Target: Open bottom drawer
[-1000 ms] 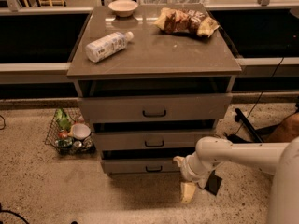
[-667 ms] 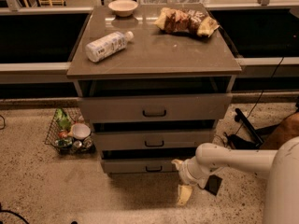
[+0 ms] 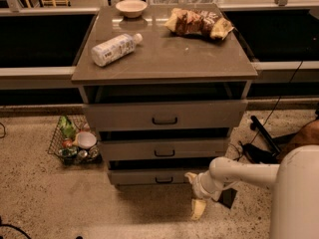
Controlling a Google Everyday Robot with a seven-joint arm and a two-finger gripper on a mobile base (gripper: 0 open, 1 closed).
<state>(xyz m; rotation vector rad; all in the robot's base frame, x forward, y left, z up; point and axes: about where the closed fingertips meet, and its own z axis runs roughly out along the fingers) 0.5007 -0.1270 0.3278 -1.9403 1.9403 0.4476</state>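
Observation:
The cabinet has three grey-brown drawers, all standing slightly pulled out. The bottom drawer (image 3: 144, 176) is the lowest, with a shallow front, and its small dark bar handle (image 3: 164, 180) is at the centre. My gripper (image 3: 194, 193) is on the end of the white arm, low near the floor, just right of that handle and in front of the drawer's right end. Its two cream fingers are spread apart, one (image 3: 189, 176) near the drawer front and one (image 3: 198, 210) pointing down at the floor. It holds nothing.
On the cabinet top lie a plastic bottle (image 3: 115, 48), a bowl (image 3: 131, 7) and snack bags (image 3: 198, 22). A wire basket (image 3: 74, 142) with small items stands on the floor to the left. Dark cables and gear (image 3: 259, 143) lie to the right.
My gripper has shifted slightly left and down, closer to the bottom drawer's handle. The drawers have not visibly moved.

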